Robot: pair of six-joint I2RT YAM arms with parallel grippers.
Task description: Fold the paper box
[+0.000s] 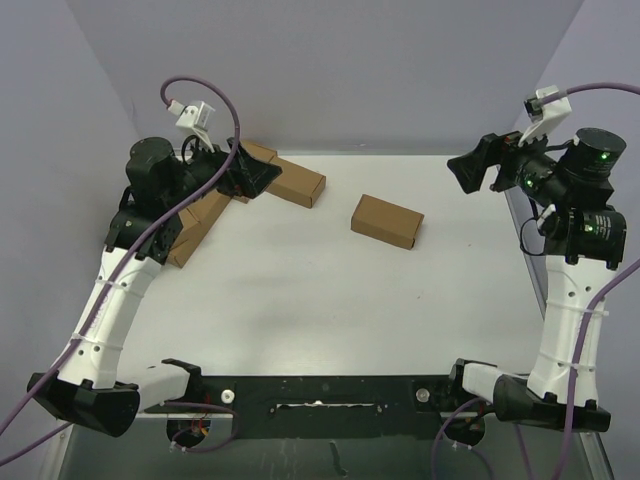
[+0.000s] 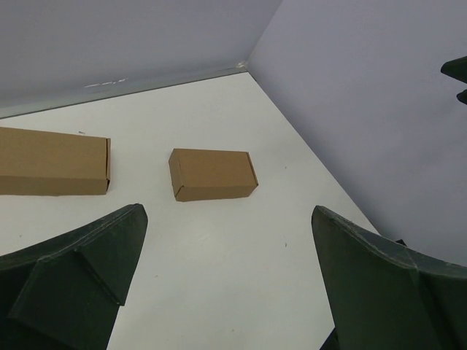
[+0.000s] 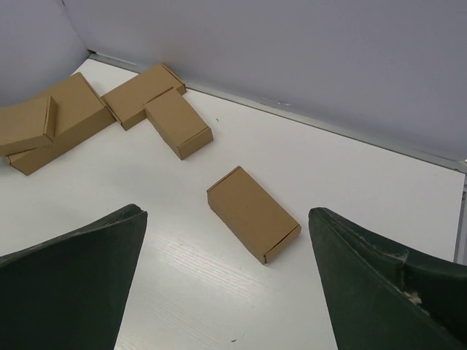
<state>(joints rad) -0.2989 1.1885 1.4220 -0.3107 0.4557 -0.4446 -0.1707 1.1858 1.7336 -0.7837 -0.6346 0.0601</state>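
Observation:
The paper box (image 1: 387,221) is a small closed brown carton lying flat and alone near the middle of the white table. The left wrist view shows it (image 2: 213,173) ahead of the fingers, and the right wrist view shows it (image 3: 253,213) lying at a slant. My left gripper (image 1: 255,173) hovers at the back left, well to the left of the box. Its jaws stand wide open and hold nothing (image 2: 228,219). My right gripper (image 1: 468,168) hangs at the back right, away from the box, also open and empty (image 3: 226,219).
Several other brown cartons (image 3: 87,109) lie in a loose cluster at the back left corner, below and beside the left gripper. The nearest one (image 1: 297,183) shows in the left wrist view too (image 2: 51,162). Grey walls close the back and both sides.

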